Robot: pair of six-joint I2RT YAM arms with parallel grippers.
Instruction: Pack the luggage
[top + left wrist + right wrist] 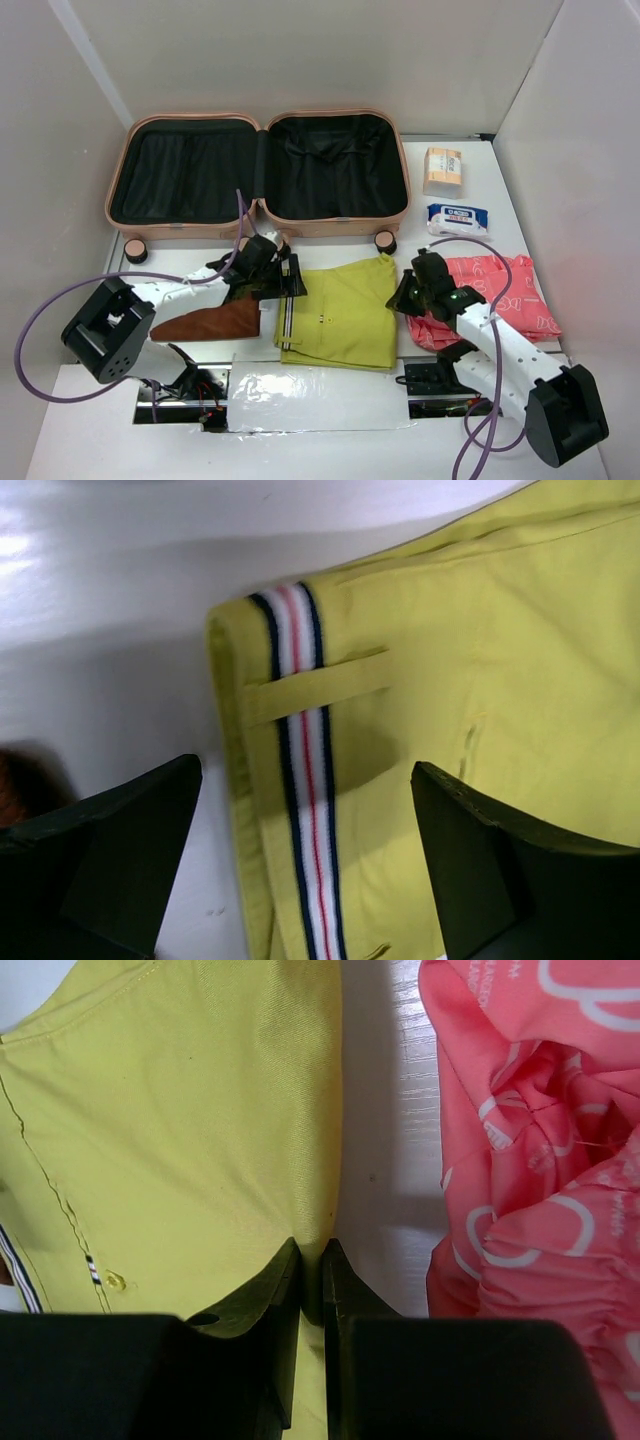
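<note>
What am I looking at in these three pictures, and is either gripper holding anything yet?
Two robot arms sit at a table's near edge. The wide picture looks down from above; the other two come from a camera on each wrist. At the back lies the open peach-pink hard-shell suitcase. In front: a yellow-green folded garment with a striped waistband, a brown suede piece, a pink printed cloth, a small tan box and a blue-white wipes pack. The left gripper is open, straddling the waistband. The right gripper looks shut on the garment's opposite edge.
</note>
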